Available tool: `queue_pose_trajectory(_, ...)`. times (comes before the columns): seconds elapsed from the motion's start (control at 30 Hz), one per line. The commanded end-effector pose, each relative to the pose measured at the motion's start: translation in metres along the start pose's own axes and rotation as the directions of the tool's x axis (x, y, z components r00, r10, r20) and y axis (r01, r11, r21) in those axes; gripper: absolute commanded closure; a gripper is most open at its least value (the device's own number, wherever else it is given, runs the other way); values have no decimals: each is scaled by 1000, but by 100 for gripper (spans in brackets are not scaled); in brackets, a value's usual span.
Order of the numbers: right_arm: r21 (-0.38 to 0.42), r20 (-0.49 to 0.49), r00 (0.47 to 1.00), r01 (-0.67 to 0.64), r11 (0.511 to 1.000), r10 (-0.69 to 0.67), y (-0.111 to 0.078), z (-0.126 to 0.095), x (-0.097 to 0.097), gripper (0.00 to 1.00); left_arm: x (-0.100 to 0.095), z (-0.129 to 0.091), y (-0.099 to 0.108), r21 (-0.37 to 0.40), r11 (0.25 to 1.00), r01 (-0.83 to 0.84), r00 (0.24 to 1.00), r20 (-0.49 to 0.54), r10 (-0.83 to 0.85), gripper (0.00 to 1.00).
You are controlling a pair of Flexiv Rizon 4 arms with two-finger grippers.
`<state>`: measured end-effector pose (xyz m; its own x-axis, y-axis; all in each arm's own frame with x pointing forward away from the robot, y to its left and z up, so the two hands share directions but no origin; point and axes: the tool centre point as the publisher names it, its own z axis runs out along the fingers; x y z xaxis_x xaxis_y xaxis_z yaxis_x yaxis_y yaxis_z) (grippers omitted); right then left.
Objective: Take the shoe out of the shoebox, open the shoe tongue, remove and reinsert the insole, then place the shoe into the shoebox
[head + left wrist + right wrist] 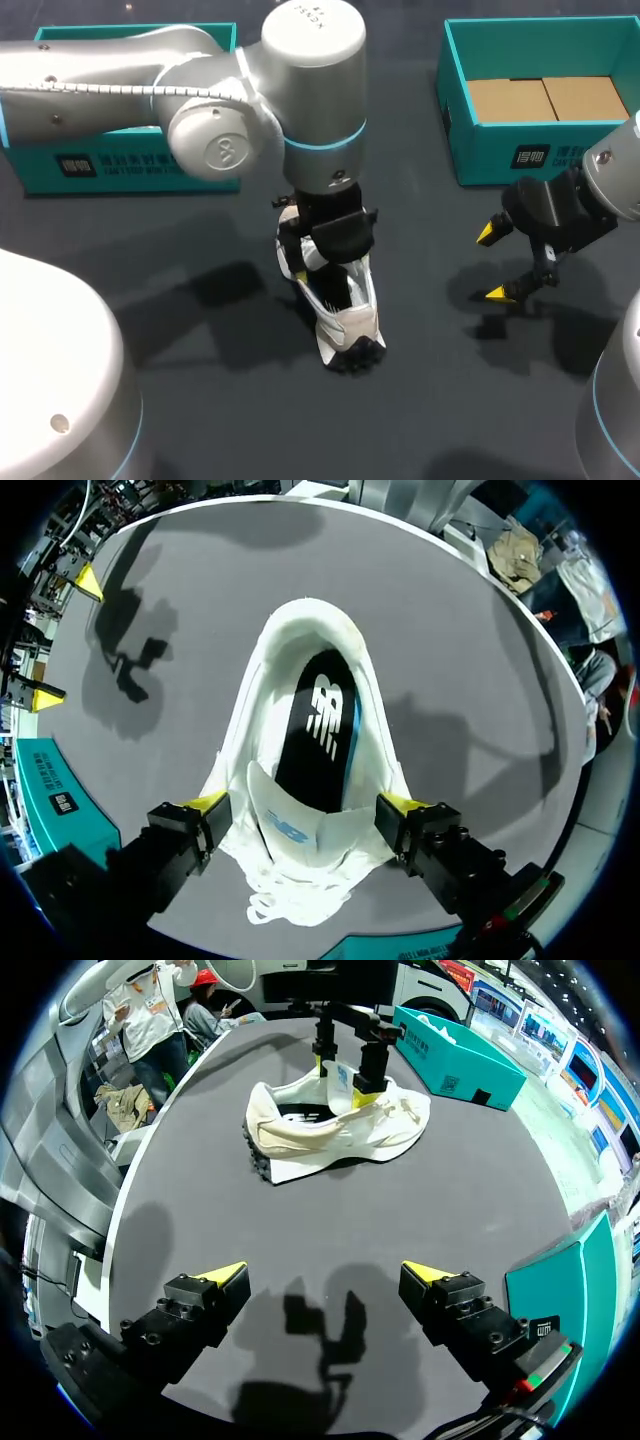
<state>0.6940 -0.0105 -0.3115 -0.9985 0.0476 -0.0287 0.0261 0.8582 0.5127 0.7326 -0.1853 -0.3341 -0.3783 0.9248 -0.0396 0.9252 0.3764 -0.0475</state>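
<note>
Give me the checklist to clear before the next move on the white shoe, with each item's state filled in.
1. White running shoe out of the box and standing on its sole on the dark table: ok.
2. Black insole lying inside the shoe, in plain view from above: ok.
3. Left gripper placed over the shoe's white tongue: ok.
4. Left gripper has a firm hold on the shoe: cannot tell.
5. Right gripper open, empty and apart from the shoe: ok.
6. Teal cardboard shoebox open, with only brown card on its floor: ok.
</note>
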Motion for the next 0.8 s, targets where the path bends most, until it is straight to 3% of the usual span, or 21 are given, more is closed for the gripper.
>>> queue_pose_trajectory(0.03,2,2,1000,0,1000,0,0,0,1,0,2,-2,8,15,1000,-2,1000,3,2,5)
queue_pose_trajectory(0.47,2,2,1000,0,1000,0,0,0,1,0,3,-18,36,36,999,18,1000,20,-19,23)
queue_pose_trajectory(0.57,2,2,1000,0,1000,0,0,0,1,0,3,-25,41,34,999,31,999,39,-32,32)
queue_pose_trajectory(0.63,2,2,1000,0,1000,0,0,0,1,0,3,-31,44,36,999,37,998,53,-39,49)
queue_pose_trajectory(0.8,2,2,1000,0,1000,0,0,0,1,0,2,-41,43,90,996,16,997,79,-23,63)
